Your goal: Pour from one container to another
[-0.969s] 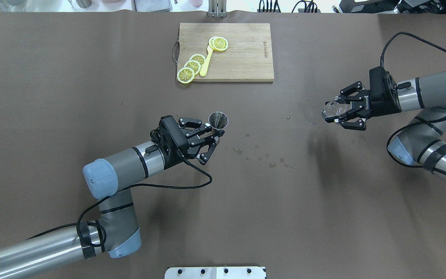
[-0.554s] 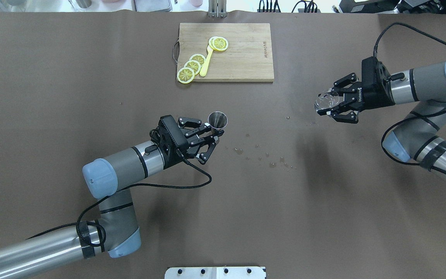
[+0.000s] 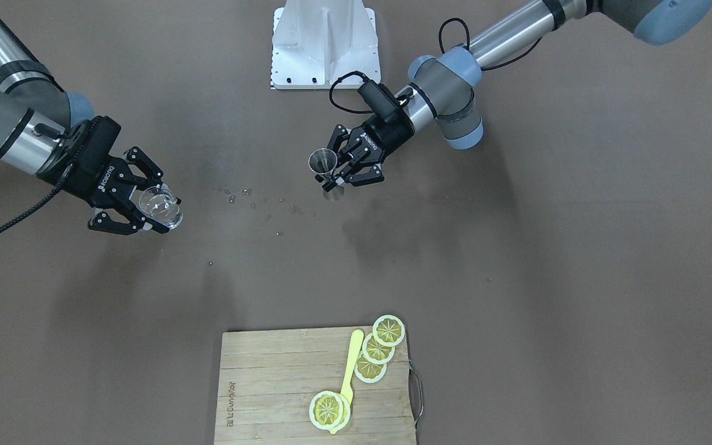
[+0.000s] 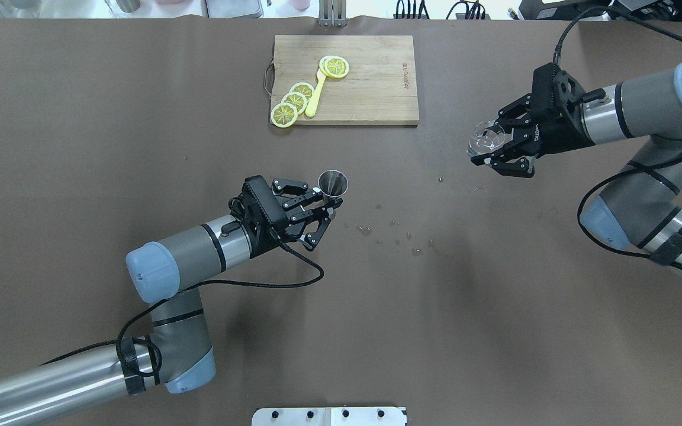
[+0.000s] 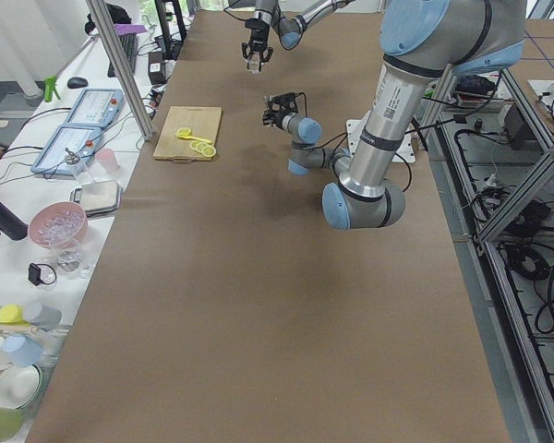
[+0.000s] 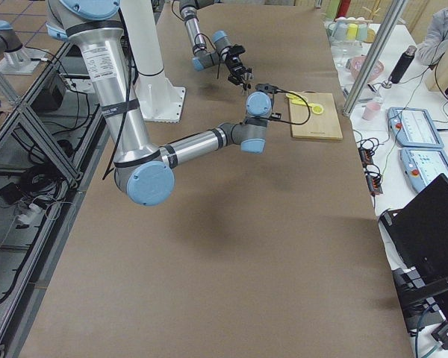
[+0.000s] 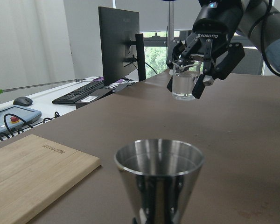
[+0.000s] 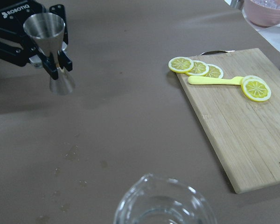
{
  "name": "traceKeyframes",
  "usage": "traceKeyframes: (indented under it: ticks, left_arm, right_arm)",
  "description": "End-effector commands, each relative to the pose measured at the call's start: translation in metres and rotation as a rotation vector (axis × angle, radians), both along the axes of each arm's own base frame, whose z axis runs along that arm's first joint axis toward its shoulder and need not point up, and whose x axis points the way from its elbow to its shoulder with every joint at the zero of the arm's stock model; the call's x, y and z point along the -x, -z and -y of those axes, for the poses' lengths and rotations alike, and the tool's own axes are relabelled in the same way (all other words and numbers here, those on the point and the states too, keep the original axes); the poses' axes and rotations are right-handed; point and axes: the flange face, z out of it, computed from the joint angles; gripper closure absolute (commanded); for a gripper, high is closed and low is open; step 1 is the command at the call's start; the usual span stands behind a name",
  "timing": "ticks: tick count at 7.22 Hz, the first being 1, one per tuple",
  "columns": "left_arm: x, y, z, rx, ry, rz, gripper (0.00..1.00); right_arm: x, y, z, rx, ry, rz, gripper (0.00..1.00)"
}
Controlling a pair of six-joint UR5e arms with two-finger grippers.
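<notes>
The small steel jigger (image 4: pixel 333 182) is held upright above the table, mid-left, with my left gripper (image 4: pixel 328 200) shut on its narrow waist. It fills the foreground of the left wrist view as jigger (image 7: pixel 158 182), with its top cone open upward. At the right, my right gripper (image 4: pixel 489 145) is shut on the clear glass tumbler (image 4: pixel 486 138), held upright in the air with clear liquid in it. The facing view shows the tumbler (image 3: pixel 160 207) well apart from the jigger (image 3: pixel 323 163). In the right wrist view the tumbler's rim (image 8: pixel 161 203) is at the bottom and the jigger (image 8: pixel 49 37) at the top left.
A wooden cutting board (image 4: pixel 370 89) with lemon slices (image 4: pixel 293 102) and a yellow utensil (image 4: pixel 316 94) lies at the table's far middle. Spilled droplets (image 4: pixel 400 239) dot the brown table between the arms. A white base plate (image 4: pixel 329 416) sits at the near edge.
My right arm has carried the tumbler toward the far side and a little to the left. The left arm and the jigger have stayed still.
</notes>
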Motion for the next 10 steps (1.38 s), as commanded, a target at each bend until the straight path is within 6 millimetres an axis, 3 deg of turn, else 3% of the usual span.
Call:
traceKeyframes:
  ticks: [1,3,5,9,10]
  left_arm:
    - [0.0,0.0,0.0,-0.001,0.001,0.0,1.0]
    - [0.0,0.0,0.0,-0.001,0.001,0.0,1.0]
    - [0.0,-0.001,0.0,0.0,0.001,0.003,1.0]
    - [0.0,-0.001,0.001,0.001,0.005,0.001,1.0]
    - [0.0,0.0,0.0,0.001,0.005,0.0,1.0]
  right_arm:
    - [0.008,0.038,-0.017,0.024,0.013,-0.032,1.0]
    - [0.027,0.066,-0.036,0.008,0.052,-0.029,1.0]
    - [0.051,0.091,-0.035,-0.122,0.106,-0.081,1.0]
    - [0.074,0.143,-0.019,-0.056,0.105,-0.166,1.0]
    - [0.077,0.154,-0.026,-0.039,0.09,-0.198,1.0]
